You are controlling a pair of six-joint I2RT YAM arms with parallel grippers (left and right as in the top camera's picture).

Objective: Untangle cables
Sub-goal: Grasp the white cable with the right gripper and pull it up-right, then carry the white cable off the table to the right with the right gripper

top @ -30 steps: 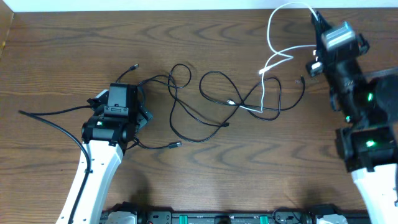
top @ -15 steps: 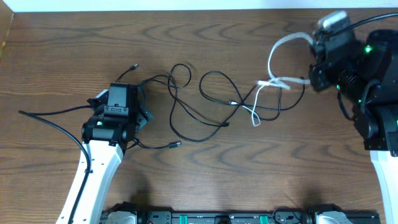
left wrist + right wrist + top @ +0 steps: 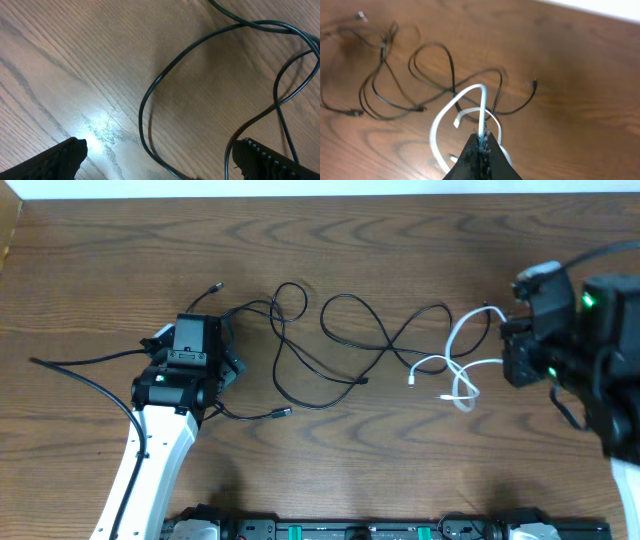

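You have nothing to read here: no lettering, label, brand mark or number shows on the cables (image 3: pixel 388 343) or on the wooden tabletop (image 3: pixel 400 460) beneath them in any of the views.

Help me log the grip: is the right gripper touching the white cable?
Touching. The right wrist view shows the white cable running straight into the shut right gripper, pinched between its fingertips.

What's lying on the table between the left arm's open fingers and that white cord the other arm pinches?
Only the tangled black cables, looping across the wooden table; the overhead view shows it.
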